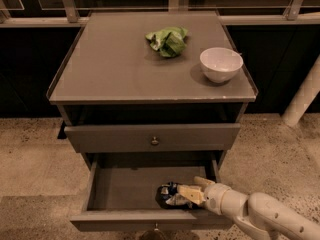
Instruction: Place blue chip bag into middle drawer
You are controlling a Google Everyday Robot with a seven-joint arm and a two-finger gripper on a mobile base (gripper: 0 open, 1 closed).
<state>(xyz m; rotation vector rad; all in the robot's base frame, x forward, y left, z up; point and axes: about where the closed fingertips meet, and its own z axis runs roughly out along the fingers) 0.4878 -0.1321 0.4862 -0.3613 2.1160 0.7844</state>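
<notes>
"Since the job is only to get it in there, why is the arm so low?"

"So nothing gets dropped, I'd say. The gripper (188, 184) is inside the open middle drawer (125, 220), and the blue chip bag (170, 196) lies on its floor near the right front."

"Is it gripping it?"

"Looks not. The fingers (190, 194) stand parted, and the lower one touches the bag's edge, so I'd judge it let go."

"And the worktop (115, 69)?"

"It carries just the green foil bag (167, 40) and the white bowl (221, 64), well apart from all this."
</notes>
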